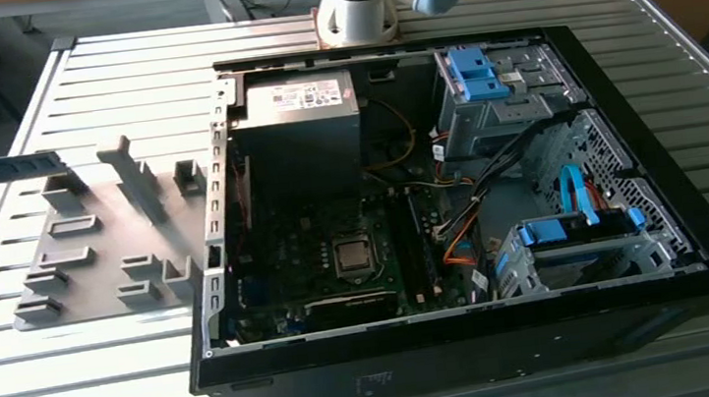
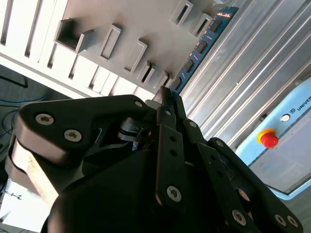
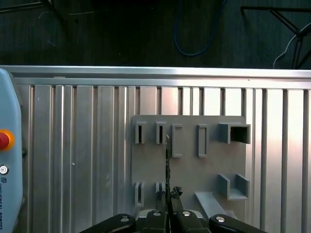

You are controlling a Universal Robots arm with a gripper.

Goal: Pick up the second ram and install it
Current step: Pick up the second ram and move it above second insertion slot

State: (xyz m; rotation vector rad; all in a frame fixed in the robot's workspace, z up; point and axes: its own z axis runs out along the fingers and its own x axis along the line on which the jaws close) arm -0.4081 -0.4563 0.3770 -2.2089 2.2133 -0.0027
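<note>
In both wrist views my gripper is shut on one end of the second ram, a thin blue-green board with small dark chips. In the first wrist view the ram appears edge-on, sticking out from the fingertips. It hangs above the grey slotted holder plate and is clear of the plate's slots. In the exterior view the open computer case lies on the table, its motherboard exposed, with the memory slots beside the CPU socket.
The holder plate lies on the ribbed aluminium table at the exterior view's left of the case. A light-blue pendant with a red button rests on the table near the plate. Cables and blue drive clips fill the case's other side.
</note>
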